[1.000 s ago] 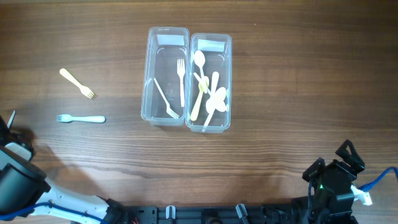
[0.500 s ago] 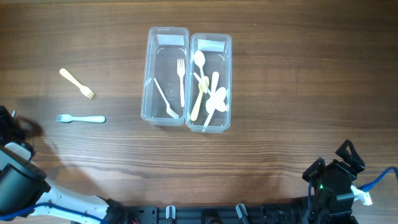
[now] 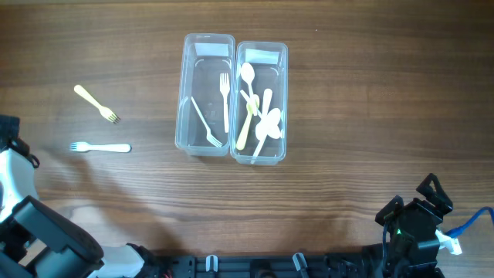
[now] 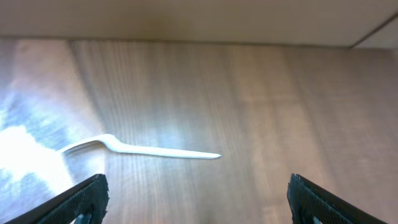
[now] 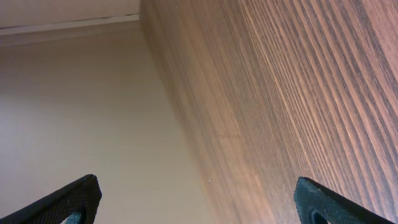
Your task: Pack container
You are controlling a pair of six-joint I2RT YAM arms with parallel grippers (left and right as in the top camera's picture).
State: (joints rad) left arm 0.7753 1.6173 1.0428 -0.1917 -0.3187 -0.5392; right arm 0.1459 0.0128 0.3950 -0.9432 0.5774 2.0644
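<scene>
Two clear plastic containers stand side by side mid-table. The left container (image 3: 207, 46) holds two forks; the right container (image 3: 262, 52) holds several spoons. A yellow fork (image 3: 96, 103) and a white fork (image 3: 100, 147) lie loose on the table at the left. Another white utensil shows in the left wrist view (image 4: 140, 148), ahead of my left gripper (image 4: 199, 205), which is open and empty. In the overhead view the left gripper (image 3: 9, 137) is at the table's left edge, left of the white fork. My right gripper (image 5: 199, 199) is open and empty at the front right corner (image 3: 428, 197).
The right wrist view shows only the wooden table edge (image 5: 205, 118) and a beige wall. Bare wooden tabletop (image 3: 370, 100) lies to the right of the containers.
My left arm has moved up along the table's left edge, closer to the white fork. The forks, containers and right arm have not moved.
</scene>
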